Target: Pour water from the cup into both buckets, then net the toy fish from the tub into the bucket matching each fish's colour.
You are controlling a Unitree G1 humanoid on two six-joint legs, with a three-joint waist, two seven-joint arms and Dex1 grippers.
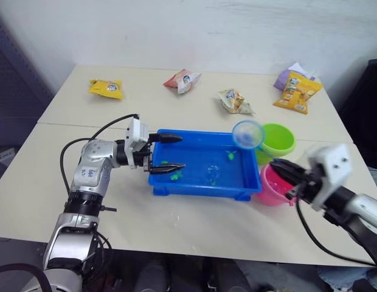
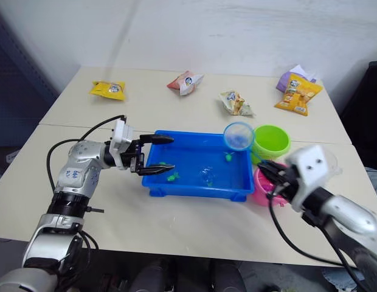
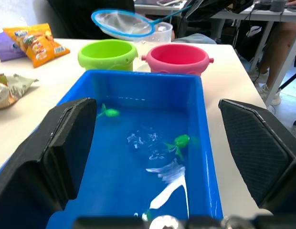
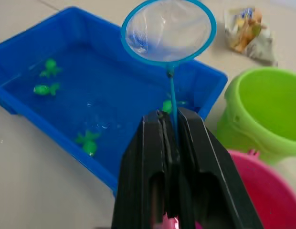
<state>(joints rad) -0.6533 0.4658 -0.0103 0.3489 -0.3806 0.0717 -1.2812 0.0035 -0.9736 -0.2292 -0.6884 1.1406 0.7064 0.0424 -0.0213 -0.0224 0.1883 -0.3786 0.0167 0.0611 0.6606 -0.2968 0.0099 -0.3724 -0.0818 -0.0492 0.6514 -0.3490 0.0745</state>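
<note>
The net (image 4: 168, 31) hangs in the air over the far right corner of the tub (image 1: 200, 185), near the green bucket (image 1: 278, 139), with nothing visible in its mesh. Its thin handle runs back to the right pincer (image 4: 173, 125), which is clenched on it just above the pink bucket (image 1: 270, 187). Four green fish lie in the shallow water: one near the far right corner (image 4: 168, 106), one mid-tub (image 4: 88, 141) and two at the left end (image 4: 46, 88). No pink fish is to be seen in the tub, so the step in hand looks like scooping a green one.

To do it well, the hoop should dip behind the nearest fish, the one by the far right corner, sweep under it with the rim low along the tub floor, then lift level and carry over the green bucket before tipping. The left pincer (image 1: 166, 152) is released, its fingers spread over the tub's left end; it could steady the tub wall if the sweep pushes the tub.

Whether either bucket holds water or fish cannot be made out. A clear cup (image 3: 160, 32) stands behind the buckets, mostly hidden by the right pincer in the eye views. Snack packets (image 1: 106, 88) lie at the back of the bench (image 1: 176, 228), three apart and two overlapping at the right.
</note>
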